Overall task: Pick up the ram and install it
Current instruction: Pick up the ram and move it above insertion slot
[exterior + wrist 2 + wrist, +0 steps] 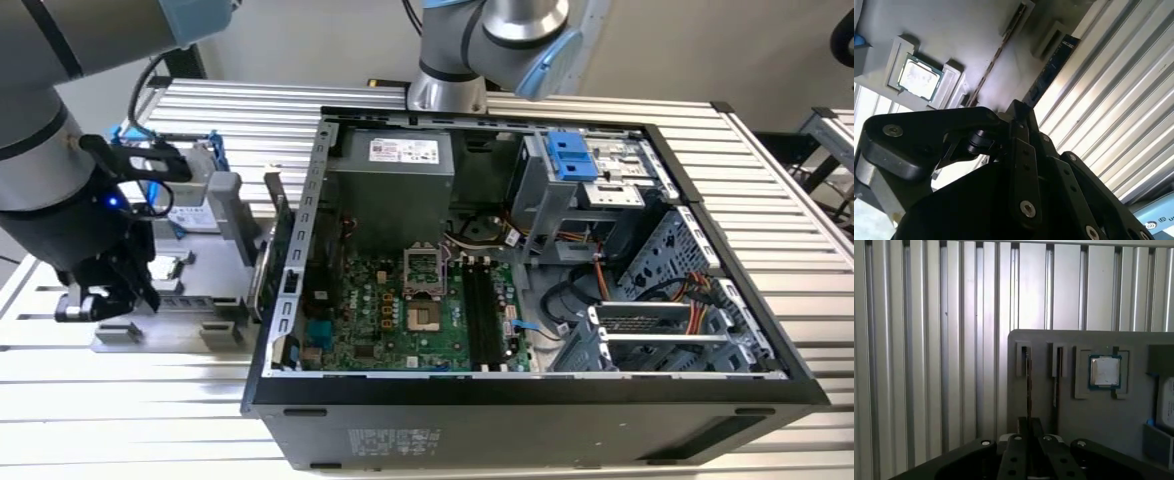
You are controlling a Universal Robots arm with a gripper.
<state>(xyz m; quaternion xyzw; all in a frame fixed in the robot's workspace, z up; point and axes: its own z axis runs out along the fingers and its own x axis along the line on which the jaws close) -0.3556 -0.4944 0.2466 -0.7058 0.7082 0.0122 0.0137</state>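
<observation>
gripper (1029,423) | fingers near-closed, seemingly pinching ram (1055,62) edge between them | light, stiff, fragile board | take by long edges, squeeze gently

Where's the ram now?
In the first wrist view the ram is on edge above the grey holder, over the slot farthest from the square chip, held in the gripper.

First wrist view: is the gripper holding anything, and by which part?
Yes. The gripper holds one end of the ram, on edge above the gray tray.
</observation>
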